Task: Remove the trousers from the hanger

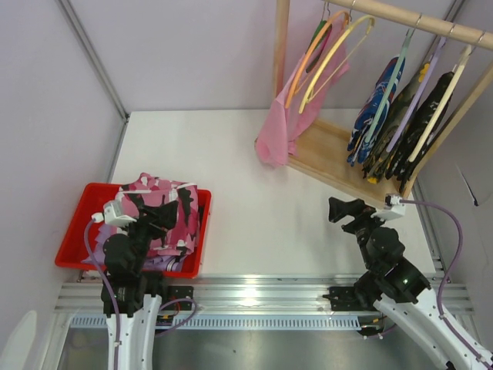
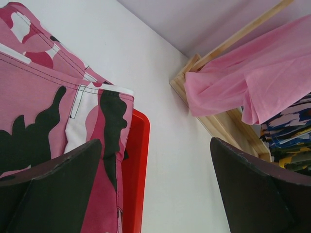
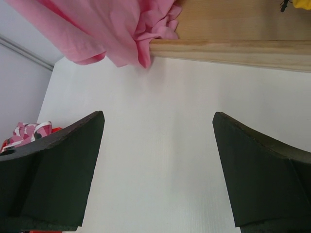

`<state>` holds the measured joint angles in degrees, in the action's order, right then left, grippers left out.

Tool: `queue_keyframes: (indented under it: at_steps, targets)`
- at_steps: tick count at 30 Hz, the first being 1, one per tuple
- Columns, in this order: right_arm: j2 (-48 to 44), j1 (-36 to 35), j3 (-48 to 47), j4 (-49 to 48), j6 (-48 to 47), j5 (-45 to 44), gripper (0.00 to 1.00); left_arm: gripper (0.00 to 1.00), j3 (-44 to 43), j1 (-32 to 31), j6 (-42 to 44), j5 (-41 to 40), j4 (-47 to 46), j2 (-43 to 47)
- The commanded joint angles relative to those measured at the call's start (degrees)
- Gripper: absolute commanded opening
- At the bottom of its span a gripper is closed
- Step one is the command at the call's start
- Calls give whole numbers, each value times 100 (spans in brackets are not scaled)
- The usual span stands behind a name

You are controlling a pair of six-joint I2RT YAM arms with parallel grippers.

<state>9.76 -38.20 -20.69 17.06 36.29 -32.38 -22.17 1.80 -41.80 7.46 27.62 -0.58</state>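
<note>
While spread to full width and clamped on nothing, hovers low over the red bin [image 1: 73, 235]: so much for the left gripper [image 1: 158, 210]. Directly beneath that hand, with a clear gap between, the trousers [image 1: 183, 220], heaped in the bin and reaching its right-hand rim. No clear long axis in the heap. From the left wrist view, a large stretch of them, with the waistband and a belt loop, filling the left side and reaching into the gap between the fingers [image 2: 53, 194]. Judged from that lie: already off the hanger, with nothing left to pull free, and straight down as the only reach for this arm.

Further out and to the right, over bare table [image 1: 231, 162], the right gripper [image 1: 347, 214], likewise spread wide and empty, well apart from the trousers. In its wrist view, just a small camouflage patch at the far left edge. Ahead of that hand and a little to its left, a plain pink garment [image 1: 279, 131], draped down to the wooden rack base [image 1: 331, 158].

Farthest off, up on the rail, ahead and left of the right gripper, the hanger [image 1: 339, 58], seemingly bare, beside an orange hanger [image 1: 306, 62]. Nearer by far to the right arm: the hanger. Nearer to the left arm: the trousers.
</note>
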Motion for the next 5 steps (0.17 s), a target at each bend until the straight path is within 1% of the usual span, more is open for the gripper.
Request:
queue_keyframes:
  at_steps: [1, 5]
  targets:
    - [245, -30, -189, -335, -184, -207, 99, 99, -120, 39, 14, -157, -99, 163]
    - [430, -21, -374, -343, -210, -251, 99, 99, -156, 31, 40, -227, -99, 172]
